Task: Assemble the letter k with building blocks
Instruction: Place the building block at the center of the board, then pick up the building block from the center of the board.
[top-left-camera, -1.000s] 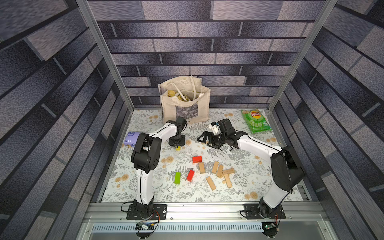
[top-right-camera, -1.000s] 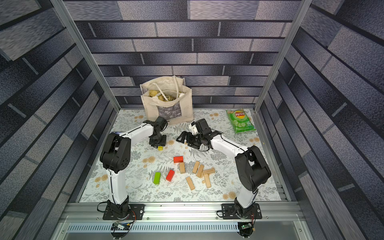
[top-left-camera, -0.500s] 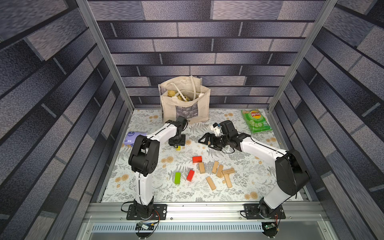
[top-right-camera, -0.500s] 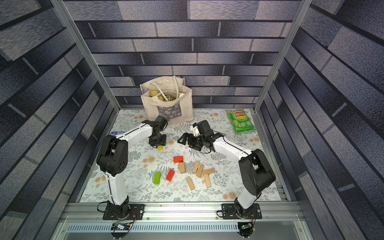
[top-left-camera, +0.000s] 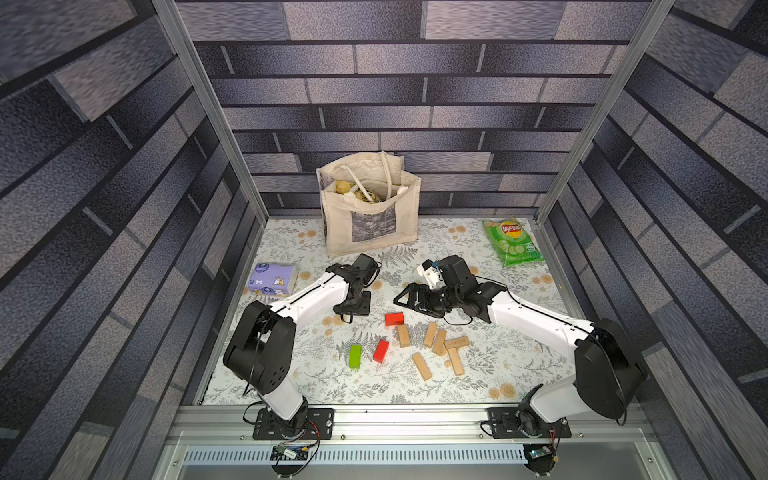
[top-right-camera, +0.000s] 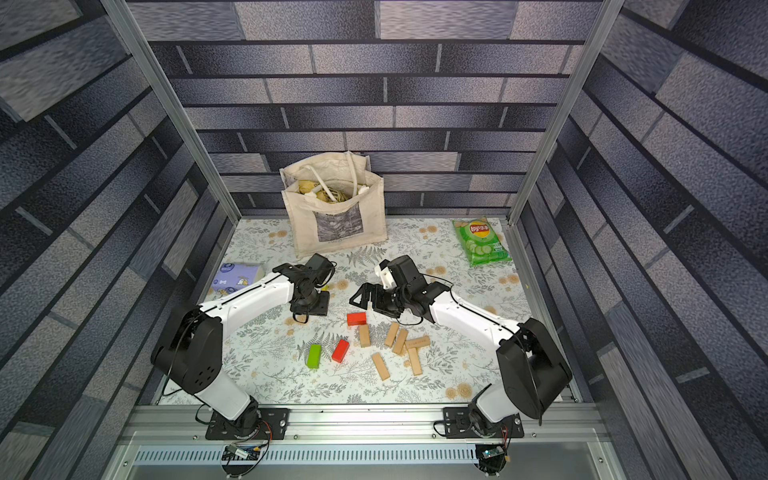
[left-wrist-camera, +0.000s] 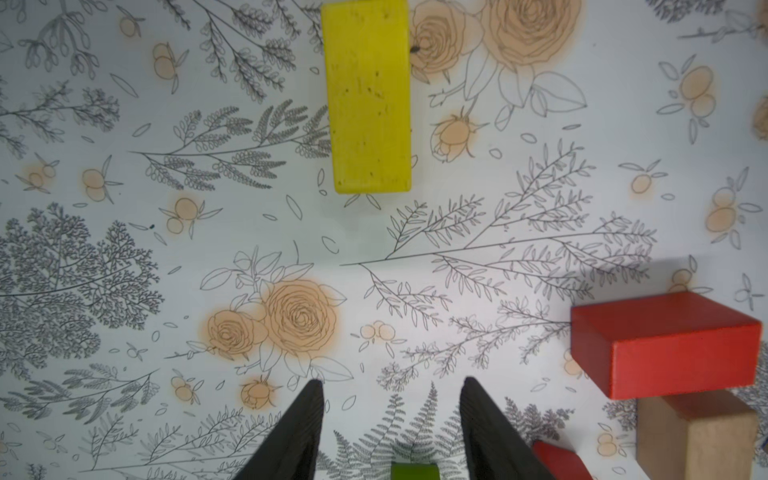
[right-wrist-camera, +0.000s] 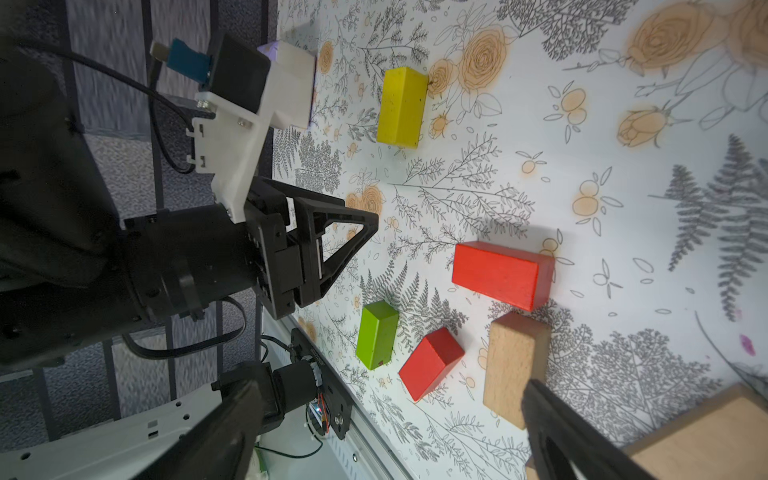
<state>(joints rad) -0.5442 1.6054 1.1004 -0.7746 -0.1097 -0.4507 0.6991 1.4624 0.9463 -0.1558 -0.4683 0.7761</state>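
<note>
Here, the left gripper (left-wrist-camera: 390, 380) was nearer the small yellow wooden brick (left-wrist-camera: 368, 95), which lay apart, straight ahead.
Gripper stood part open, empty; brick flat on floral surface (left-wrist-camera: 124, 270), long axis running along the reach.

Back ctr: tote (top-left-camera: 370, 216). Back R corner: chip pkt (top-left-camera: 513, 243). L edge: tissue pack (top-left-camera: 272, 280). Mid-table twd front: blocks (top-left-camera: 403, 336); lone block (left-wrist-camera: 368, 95) apart, further back.

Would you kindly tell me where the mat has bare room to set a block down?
Bare: the strip between the tan blocks and the front rail, and the corner between tote bag and tissue pack. Crowded: around the red blocks.
</note>
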